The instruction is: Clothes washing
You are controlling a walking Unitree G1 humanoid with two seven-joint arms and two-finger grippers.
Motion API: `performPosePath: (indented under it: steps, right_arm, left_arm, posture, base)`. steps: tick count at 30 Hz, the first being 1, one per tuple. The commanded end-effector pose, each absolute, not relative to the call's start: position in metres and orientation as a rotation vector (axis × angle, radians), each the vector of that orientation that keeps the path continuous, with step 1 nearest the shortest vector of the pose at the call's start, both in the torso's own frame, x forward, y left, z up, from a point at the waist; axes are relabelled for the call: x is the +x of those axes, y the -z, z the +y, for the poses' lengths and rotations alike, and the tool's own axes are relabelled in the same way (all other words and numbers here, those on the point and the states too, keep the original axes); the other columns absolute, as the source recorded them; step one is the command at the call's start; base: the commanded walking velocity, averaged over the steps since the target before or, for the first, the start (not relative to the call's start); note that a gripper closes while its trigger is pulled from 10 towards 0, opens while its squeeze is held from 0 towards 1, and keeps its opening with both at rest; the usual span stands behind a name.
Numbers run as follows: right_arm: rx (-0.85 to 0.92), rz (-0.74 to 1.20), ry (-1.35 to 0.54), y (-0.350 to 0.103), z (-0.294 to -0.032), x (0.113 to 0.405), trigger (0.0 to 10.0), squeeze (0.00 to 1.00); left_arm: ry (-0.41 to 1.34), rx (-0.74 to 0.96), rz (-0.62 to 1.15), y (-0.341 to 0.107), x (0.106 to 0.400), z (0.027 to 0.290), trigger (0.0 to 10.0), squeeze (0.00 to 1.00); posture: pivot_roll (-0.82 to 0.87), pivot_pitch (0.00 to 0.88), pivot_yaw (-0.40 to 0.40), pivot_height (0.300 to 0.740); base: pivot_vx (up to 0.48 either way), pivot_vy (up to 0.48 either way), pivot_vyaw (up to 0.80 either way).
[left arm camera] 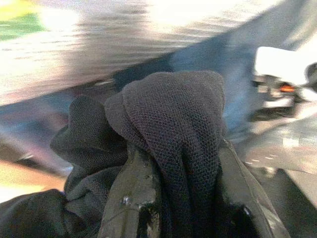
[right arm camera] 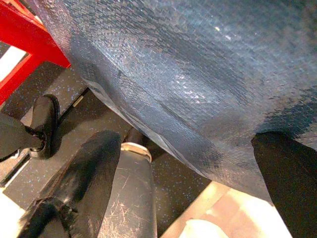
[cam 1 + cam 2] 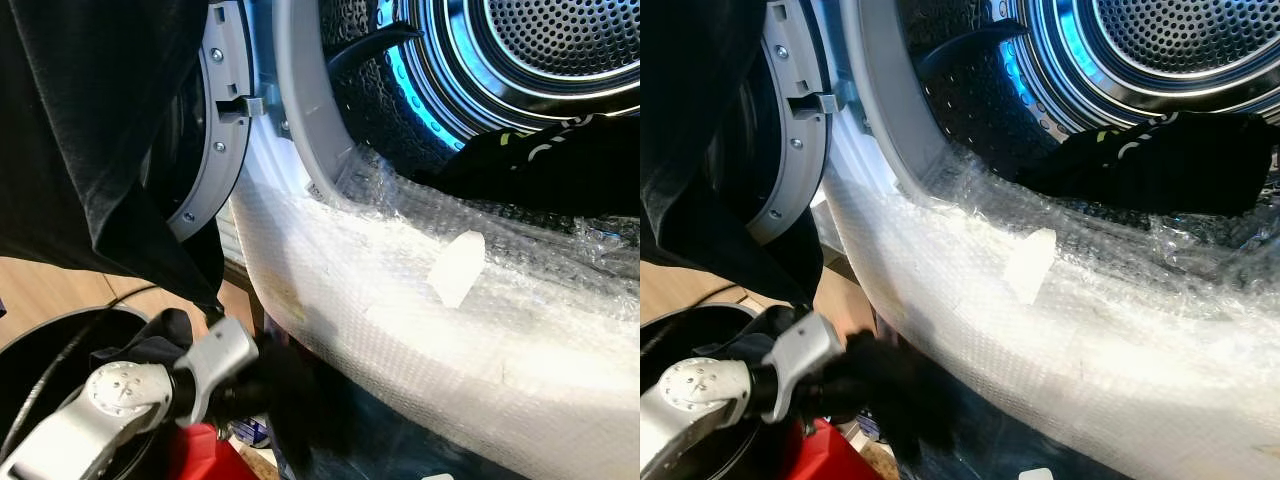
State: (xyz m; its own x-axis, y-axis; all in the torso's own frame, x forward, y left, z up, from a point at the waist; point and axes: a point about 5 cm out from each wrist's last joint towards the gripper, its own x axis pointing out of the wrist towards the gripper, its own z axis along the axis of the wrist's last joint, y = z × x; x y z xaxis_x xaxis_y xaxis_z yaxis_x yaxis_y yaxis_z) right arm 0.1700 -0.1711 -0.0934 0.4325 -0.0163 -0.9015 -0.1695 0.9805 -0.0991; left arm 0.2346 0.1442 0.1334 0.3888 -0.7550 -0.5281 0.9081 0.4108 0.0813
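Observation:
The washer drum (image 3: pixel 540 50) stands open, lit blue, with a black garment (image 3: pixel 560 165) lying at its mouth. Bubble wrap (image 3: pixel 420 300) covers the front lip. My left gripper (image 1: pixel 188 198) is shut on a dark knit cloth (image 1: pixel 173 124), held low beside the machine front, just under the lip (image 3: pixel 270 385). A large black garment (image 3: pixel 100 130) hangs at upper left, in front of the open door (image 3: pixel 215 120). My right gripper (image 2: pixel 198 198) is open and holds nothing, down near the floor below the machine's front.
A round black basket (image 3: pixel 40 340) sits at lower left beneath my left arm. A red frame (image 3: pixel 200 450) stands by the machine's base. Dark speckled flooring (image 2: pixel 64 129) and a strip of wooden floor (image 3: pixel 40 290) lie below.

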Motion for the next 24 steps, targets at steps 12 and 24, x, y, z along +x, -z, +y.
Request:
performPosePath:
  steps: [12, 24]
  right_arm:
    - [-0.19, 1.114, -0.13, 0.095, -0.172, 0.166, 10.0, 0.0]
    - [-0.265, 1.09, -0.463, 0.091, -0.168, 0.17, 10.0, 0.0]
  left_arm:
    - [1.194, 0.509, 0.504, -0.107, 0.248, 0.117, 0.0, 0.0]
    - [1.176, 0.664, 0.713, -0.064, 0.242, 0.132, 0.0, 0.0]
  posture:
    - [0.0, 0.0, 0.02, 0.74]
    - [0.0, 0.0, 0.008, 0.74]
  base:
    - [0.0, 0.0, 0.0]
    - [0.0, 0.0, 0.0]
